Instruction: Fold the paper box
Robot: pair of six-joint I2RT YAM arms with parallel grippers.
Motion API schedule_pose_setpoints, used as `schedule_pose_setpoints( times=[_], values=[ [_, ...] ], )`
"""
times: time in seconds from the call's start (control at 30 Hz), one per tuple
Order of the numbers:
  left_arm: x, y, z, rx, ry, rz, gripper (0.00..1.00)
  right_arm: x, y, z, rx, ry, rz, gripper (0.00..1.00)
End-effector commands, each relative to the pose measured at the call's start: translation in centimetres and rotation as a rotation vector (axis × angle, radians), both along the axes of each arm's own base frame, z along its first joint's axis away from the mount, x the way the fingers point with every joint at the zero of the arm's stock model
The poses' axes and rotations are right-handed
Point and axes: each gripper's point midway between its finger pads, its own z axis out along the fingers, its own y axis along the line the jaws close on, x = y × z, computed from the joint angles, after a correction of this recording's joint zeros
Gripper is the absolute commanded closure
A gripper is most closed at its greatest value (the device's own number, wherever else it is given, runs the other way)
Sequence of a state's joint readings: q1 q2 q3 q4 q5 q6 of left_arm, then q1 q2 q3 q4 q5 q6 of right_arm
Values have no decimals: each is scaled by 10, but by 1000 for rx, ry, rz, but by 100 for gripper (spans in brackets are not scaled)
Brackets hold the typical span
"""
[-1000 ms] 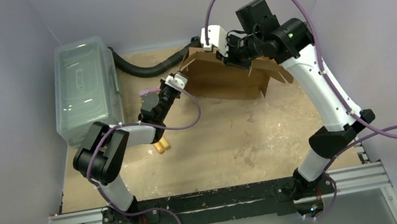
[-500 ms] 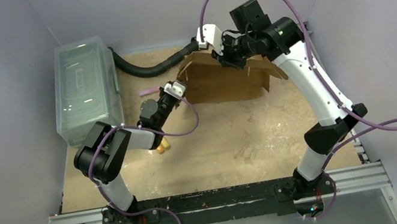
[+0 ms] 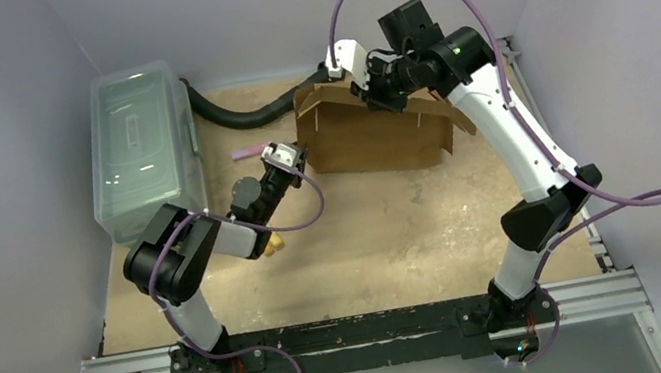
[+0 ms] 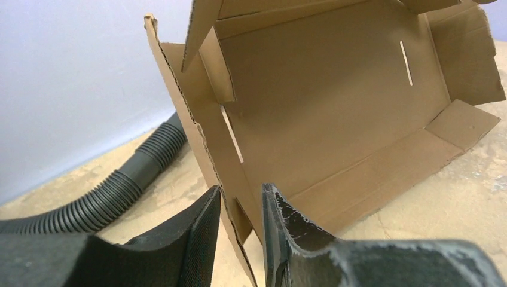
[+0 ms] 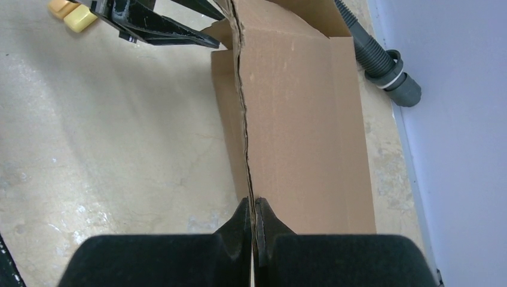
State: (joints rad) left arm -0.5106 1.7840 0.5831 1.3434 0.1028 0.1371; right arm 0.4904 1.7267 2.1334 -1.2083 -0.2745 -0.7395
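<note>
The paper box (image 3: 369,134) is standing tilted on the tan surface (image 3: 394,226) in the upper mid of the top view. It is half-formed, w/ its open side facing the lower edge of the frame and flaps sticking out at both ends. The right gripper (image 3: 370,97) is coming in from the upper right, and in the right wrist view its fingers (image 5: 239,218) are pinching the box's top corrugated edge tight, w/ no gap showing. The left gripper (image 3: 299,156) is reaching up to the box's left end. In the left wrist view its fingers (image 4: 197,239) are sitting narrow and straddling the box's left wall (image 4: 206,149); can't tell if they're actually clamping it. Two slots are showing on the box's inner panel (image 4: 335,101). A clear lidded bin (image 3: 141,147) is sitting at upper left, and the mark on its lid is too small to read. A dark ribbed hose (image 3: 238,113) is curving betw. bin and box. A small pink bit (image 3: 247,152) and yellow blocks (image 3: 270,245) are lying near the left arm.
</note>
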Motion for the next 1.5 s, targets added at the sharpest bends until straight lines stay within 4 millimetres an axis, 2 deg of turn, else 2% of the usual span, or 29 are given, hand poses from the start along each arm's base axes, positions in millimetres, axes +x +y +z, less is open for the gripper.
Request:
schedule_pose_setpoints(
  times=[0.0, 0.1, 0.27, 0.43, 0.53, 0.67, 0.77, 0.87, 0.97, 1.1, 1.17, 1.27, 1.37, 1.47],
  values=[
    [-7, -2, 12, -98, 40, -28, 70, -15, -3, 8, 44, 23, -19, 100],
    [-9, -1, 12, -114, 49, -30, 69, -20, -6, 9, 44, 21, -20, 100],
    [-15, 3, 26, -219, 76, -62, 60, -23, -8, 4, 36, 28, -20, 100],
    [-19, 15, 37, -422, 248, -152, 51, -25, -10, 2, 34, 31, -21, 100],
    [-20, 17, 34, -510, 384, -190, 48, -27, -11, 1, 31, 29, -24, 100],
    [-27, 9, 23, -513, 515, -229, 46, -25, -12, 1, 31, 11, -25, 100],
    [-28, 9, 12, -470, 584, -210, 47, -19, -13, 2, 19, -18, -28, 100],
    [-22, 14, 7, -411, 612, -155, 49, -9, -18, 13, 6, -86, -51, 100],
    [-9, 11, 20, -394, 585, -146, 49, 8, -28, 41, 1, -223, -113, 100],
    [26, -6, 46, -382, 544, -164, 52, 21, -40, 90, 13, -417, -165, 100],
    [47, -18, 52, -360, 542, -166, 59, 23, -46, 110, 10, -486, -178, 100],
    [75, -37, 47, -349, 548, -166, 72, 21, -52, 131, 11, -571, -181, 100],
    [97, -52, 51, -383, 514, -166, 82, 19, -58, 138, 0, -621, -188, 100],
    [115, -64, 46, -402, 489, -154, 90, 17, -54, 121, -10, -579, -160, 100]
  ],
)
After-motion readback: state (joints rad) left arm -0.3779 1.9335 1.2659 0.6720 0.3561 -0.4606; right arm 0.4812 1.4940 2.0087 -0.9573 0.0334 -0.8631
